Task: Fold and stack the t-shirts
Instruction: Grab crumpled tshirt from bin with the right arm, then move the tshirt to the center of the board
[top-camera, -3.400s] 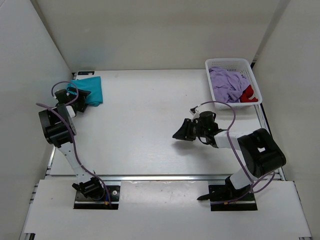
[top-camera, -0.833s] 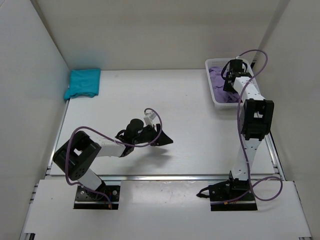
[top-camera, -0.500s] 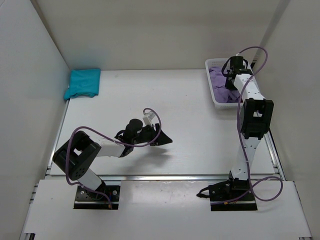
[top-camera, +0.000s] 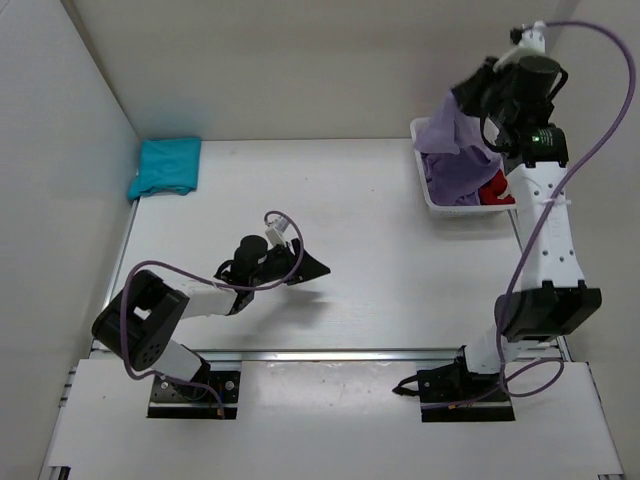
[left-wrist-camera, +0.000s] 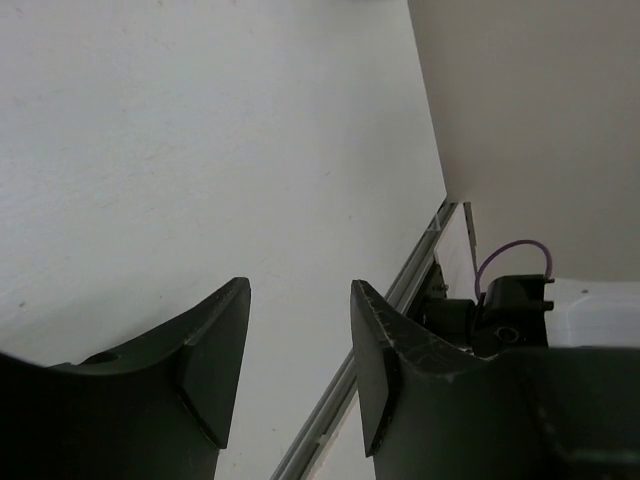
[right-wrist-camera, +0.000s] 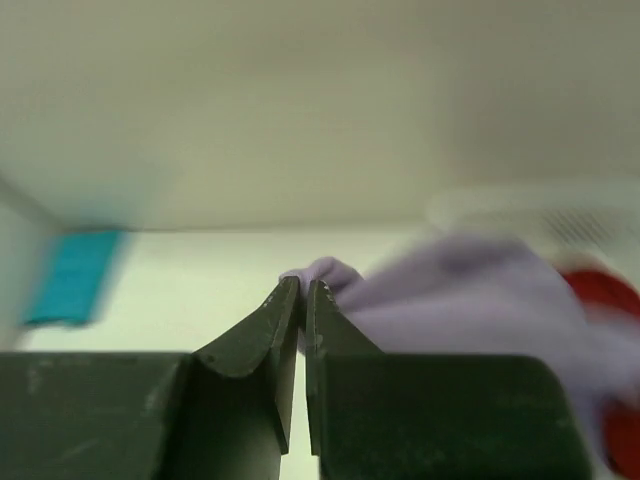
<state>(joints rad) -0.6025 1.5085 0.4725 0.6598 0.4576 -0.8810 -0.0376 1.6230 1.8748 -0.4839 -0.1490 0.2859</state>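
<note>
White tabletop (top-camera: 300, 190), teal t-shirt (top-camera: 166, 167) folded at far-left corner. Right fingers (right-wrist-camera: 290, 312) pinch lavender t-shirt (top-camera: 460, 130) above basket (top-camera: 424, 187), red t-shirt (top-camera: 497, 188) mostly hidden behind it. Left fingers (left-wrist-camera: 226, 330) apart, holding nothing.

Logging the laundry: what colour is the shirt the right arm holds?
A lavender-purple t-shirt, clearest in the top external view.

Right arm (top-camera: 548, 230) stood stretched up high, right gripper (right-wrist-camera: 303, 292) pinched tight on the purple shirt (right-wrist-camera: 450, 290). Left arm (top-camera: 205, 293) lay low, elbow folded, reaching forward and rightward, left gripper (left-wrist-camera: 300, 305) parted, holding nothing.
</note>
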